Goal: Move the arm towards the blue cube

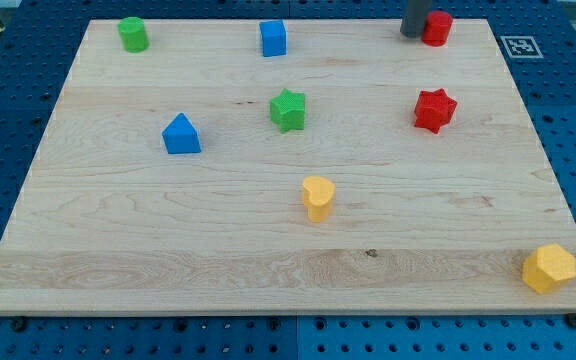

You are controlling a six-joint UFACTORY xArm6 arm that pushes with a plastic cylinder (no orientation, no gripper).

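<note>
The blue cube (pixel 273 38) stands near the view's top edge of the wooden board (pixel 168 230), a little left of centre. My tip (pixel 411 35) is the lower end of a dark rod at the view's top right. It sits right beside the left side of a red cylinder (pixel 437 27). The tip is far to the right of the blue cube, at about the same height in the view.
A green cylinder (pixel 133 34) stands at the top left. A blue house-shaped block (pixel 181 134), a green star (pixel 288 109) and a red star (pixel 434 109) lie mid-board. A yellow heart (pixel 318 197) sits lower centre, a yellow hexagon (pixel 549 268) at bottom right.
</note>
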